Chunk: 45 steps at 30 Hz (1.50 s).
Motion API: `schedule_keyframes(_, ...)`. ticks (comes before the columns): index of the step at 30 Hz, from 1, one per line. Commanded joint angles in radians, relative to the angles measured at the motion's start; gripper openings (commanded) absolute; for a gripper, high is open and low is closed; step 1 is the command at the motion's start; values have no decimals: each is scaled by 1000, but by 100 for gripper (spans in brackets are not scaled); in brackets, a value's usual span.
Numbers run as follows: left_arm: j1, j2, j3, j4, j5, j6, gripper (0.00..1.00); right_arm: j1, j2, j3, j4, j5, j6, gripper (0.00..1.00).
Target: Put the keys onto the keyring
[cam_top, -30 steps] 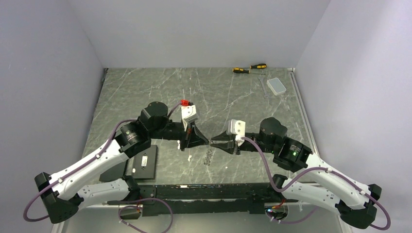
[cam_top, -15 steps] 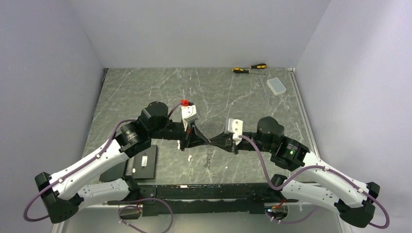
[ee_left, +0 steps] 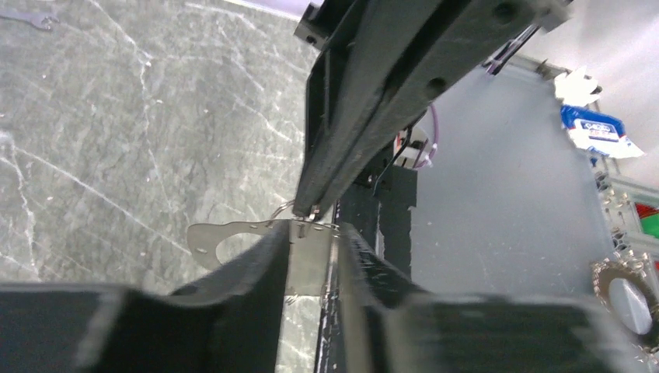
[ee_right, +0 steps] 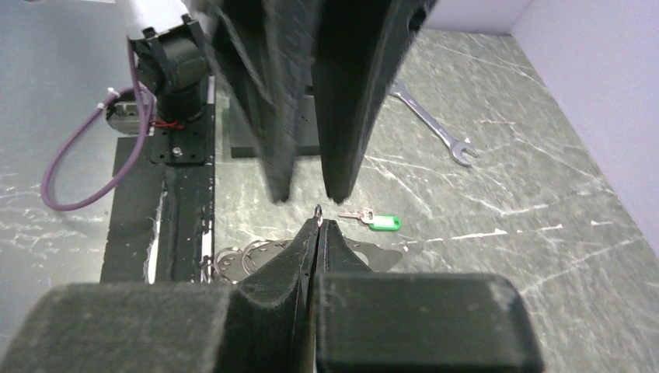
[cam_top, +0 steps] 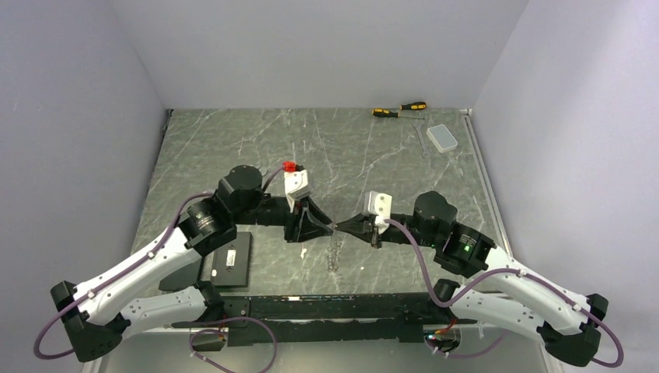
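Over a grey-green marbled counter [cam_top: 233, 148], the left arm [cam_top: 155, 252] and right arm [cam_top: 513, 284] meet tip to tip near its middle. From overhead, the keyring [cam_top: 334, 250] shows just below that meeting point only as a thin jagged strand. The right wrist camera fills in the detail. The right jaws are pressed fully together, their fingertips [ee_right: 305, 241] pinching a small wire loop of the keyring that pokes out at the tip. More wire coils and a flat silvery tab [ee_right: 377, 256] spread beneath them. Only this view shows the key [ee_right: 371, 221] clearly: tiny, with a bright green head, it lies flat on the counter just beyond the tips and apart from both arms. A silver wrench [ee_right: 431, 124] lies farther off. From the left wrist, the left jaws stand slightly parted, their fingers [ee_left: 249, 272] either side of the same tab, which runs on behind them. Whether they touch it cannot be told. Only the overhead view takes in the far right corner, with two yellow-and-black screwdrivers [cam_top: 399, 109] and a pale box [cam_top: 443, 138], and a flat black box [cam_top: 233, 260] beside the left arm. Plain lilac-grey walls [cam_top: 311, 47] enclose three sides, and a black rail [cam_top: 326, 307] lines the near edge.
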Motion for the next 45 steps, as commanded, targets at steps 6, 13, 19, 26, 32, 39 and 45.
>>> schedule_keyframes(6,-2,-105,-42,111,-17,-12,46,1,-47,-30,135,41,42,0)
schedule_keyframes(13,-3,-100,-66,127,-11,-19,40,1,-59,-30,165,34,60,0)
schedule_keyframes(19,-3,-97,-88,173,-13,-31,43,1,-72,-39,200,14,84,0)
schedule_keyframes(26,-3,-86,-85,200,-1,-36,43,1,-65,-41,232,-18,104,0)
schedule_keyframes(32,-4,-76,-86,214,5,-35,39,1,-64,-42,244,-30,110,0)
schedule_keyframes(39,-4,-77,-92,226,2,-34,40,1,-60,-44,245,-55,115,0)
schedule_keyframes(45,-2,-58,-88,226,33,-33,33,0,-60,-50,268,-61,123,0)
